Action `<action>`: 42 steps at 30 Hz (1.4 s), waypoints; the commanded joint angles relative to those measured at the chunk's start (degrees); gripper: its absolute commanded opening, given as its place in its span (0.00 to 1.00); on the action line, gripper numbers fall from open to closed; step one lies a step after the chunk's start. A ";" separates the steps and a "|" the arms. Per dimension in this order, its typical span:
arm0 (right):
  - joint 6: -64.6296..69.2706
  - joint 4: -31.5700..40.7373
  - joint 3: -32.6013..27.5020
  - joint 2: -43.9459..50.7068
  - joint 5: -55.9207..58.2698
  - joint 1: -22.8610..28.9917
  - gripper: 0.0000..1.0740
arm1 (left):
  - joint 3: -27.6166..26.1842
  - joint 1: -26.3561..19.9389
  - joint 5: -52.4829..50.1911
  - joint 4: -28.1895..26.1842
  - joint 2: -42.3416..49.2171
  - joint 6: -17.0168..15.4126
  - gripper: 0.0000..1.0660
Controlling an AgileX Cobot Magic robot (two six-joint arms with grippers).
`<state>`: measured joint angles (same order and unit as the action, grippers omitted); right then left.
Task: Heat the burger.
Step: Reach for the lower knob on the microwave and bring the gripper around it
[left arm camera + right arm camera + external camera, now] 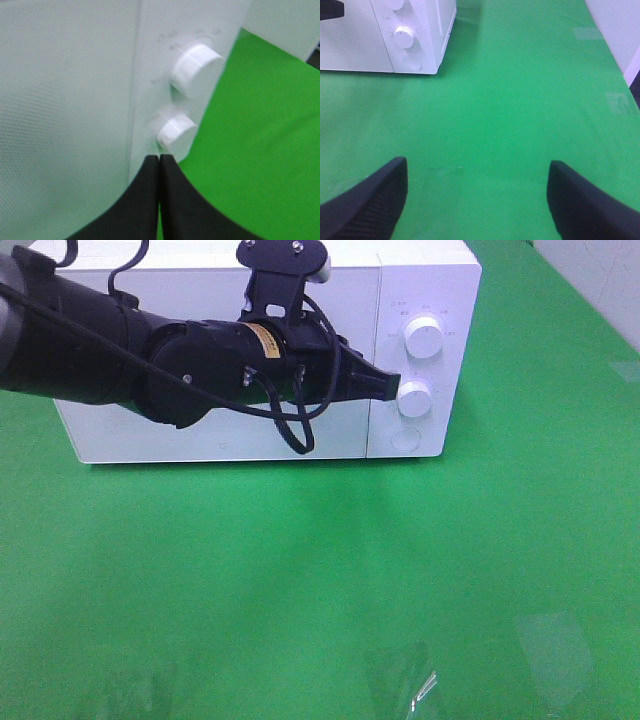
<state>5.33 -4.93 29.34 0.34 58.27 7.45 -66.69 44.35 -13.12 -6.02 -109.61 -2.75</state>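
Observation:
The burger is out of view. A white microwave (pixel 200 445) stands at the back of the green table with its door closed. My left gripper (pixel 392 388) reaches across its front, jaws shut with nothing between them. Its tip is at the left edge of the lower knob (pixel 415 396), below the upper knob (pixel 424 338). In the left wrist view the shut tip (pixel 159 159) sits just under the lower knob (pixel 176 132); I cannot tell if they touch. My right gripper (pixel 477 172) hangs open over bare green table, well in front of the microwave (pixel 350 45).
A round push button (pixel 405 437) sits under the knobs. Clear tape patches (pixel 555 645) lie on the green cloth near the front edge. A pale wall (pixel 615 25) borders the table on the right side.

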 commanded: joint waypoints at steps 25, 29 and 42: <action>-0.63 0.00 -0.17 1.32 -0.74 -0.23 0.70 | 3.61 0.57 65.20 12.09 20.34 -3.04 0.94; -0.63 0.00 -0.17 1.32 -0.74 -0.23 0.70 | 3.61 -8.25 74.03 11.86 20.51 -2.46 0.94; -0.63 0.00 -0.17 1.32 -0.74 -0.23 0.70 | 5.90 -28.48 75.06 5.61 28.76 2.75 0.94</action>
<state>5.33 -4.93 29.34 0.34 58.27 7.45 -62.28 19.31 61.19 1.26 -83.08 -1.20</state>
